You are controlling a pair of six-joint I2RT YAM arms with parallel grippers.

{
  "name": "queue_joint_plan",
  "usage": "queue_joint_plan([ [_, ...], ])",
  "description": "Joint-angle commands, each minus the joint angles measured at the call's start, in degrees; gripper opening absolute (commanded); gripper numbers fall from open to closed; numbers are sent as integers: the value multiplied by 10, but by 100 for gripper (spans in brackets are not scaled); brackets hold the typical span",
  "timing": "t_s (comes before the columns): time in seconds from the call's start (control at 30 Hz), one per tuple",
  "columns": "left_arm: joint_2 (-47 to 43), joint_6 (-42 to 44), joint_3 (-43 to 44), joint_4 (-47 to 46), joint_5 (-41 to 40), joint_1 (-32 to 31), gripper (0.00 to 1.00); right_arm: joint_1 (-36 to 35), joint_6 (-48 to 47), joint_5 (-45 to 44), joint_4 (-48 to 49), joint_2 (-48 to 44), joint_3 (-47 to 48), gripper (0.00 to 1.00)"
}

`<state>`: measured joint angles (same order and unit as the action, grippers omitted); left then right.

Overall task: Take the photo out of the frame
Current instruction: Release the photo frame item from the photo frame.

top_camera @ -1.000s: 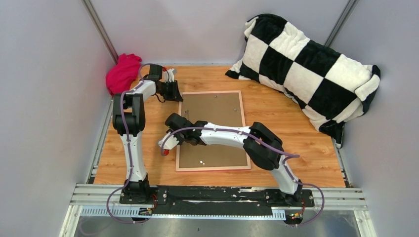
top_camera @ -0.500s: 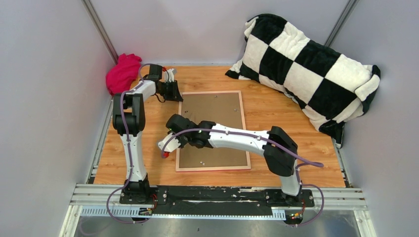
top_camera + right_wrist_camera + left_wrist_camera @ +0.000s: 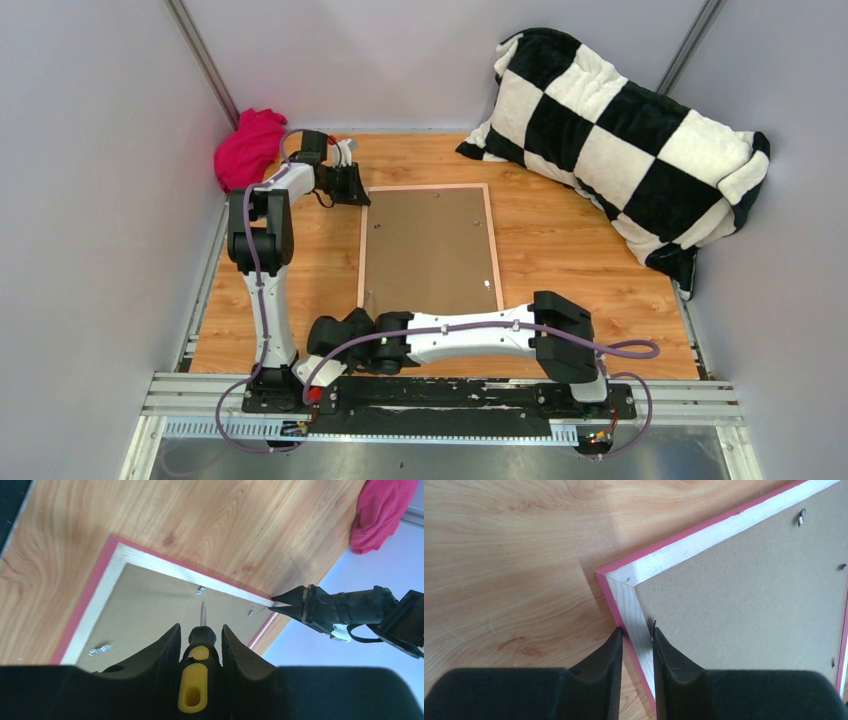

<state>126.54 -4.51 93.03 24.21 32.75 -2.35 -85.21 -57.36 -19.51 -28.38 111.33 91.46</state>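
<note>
The frame (image 3: 492, 245) lies face down on the wooden table, its pink border around a brown backing board (image 3: 428, 250). The photo is hidden beneath the board. My left gripper (image 3: 357, 190) is shut on the frame's far-left corner; in the left wrist view its jaws (image 3: 638, 632) pinch the white-and-pink rail (image 3: 704, 537) beside the board (image 3: 744, 595). My right gripper (image 3: 335, 332) hangs low by the frame's near-left corner, shut (image 3: 201, 627) on a yellow-and-black screwdriver (image 3: 200, 650), whose tip points over the board. The right arm covers the frame's near end.
A black-and-white checkered pillow (image 3: 620, 130) fills the back right. A magenta cloth (image 3: 248, 148) is bunched in the back-left corner. Small metal tabs (image 3: 201, 590) sit along the board's edges. Walls close in on three sides, and a metal rail (image 3: 440, 395) runs along the near edge.
My right arm has drawn back from over the frame's left middle to its near-left corner, carrying the screwdriver. The left gripper and the frame have stayed put.
</note>
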Motion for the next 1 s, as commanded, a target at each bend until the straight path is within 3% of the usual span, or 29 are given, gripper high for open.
queue_joint_plan([
  [0.0,33,12,-18,29,1,-2,0,-21,60,-44,-15,13,13,0],
  [0.77,30,13,-25,23,11,-2,0,-33,73,-104,101,-5,-54,0],
  [0.97,34,15,-18,26,15,-2,0,-23,85,-72,120,-33,-76,0],
])
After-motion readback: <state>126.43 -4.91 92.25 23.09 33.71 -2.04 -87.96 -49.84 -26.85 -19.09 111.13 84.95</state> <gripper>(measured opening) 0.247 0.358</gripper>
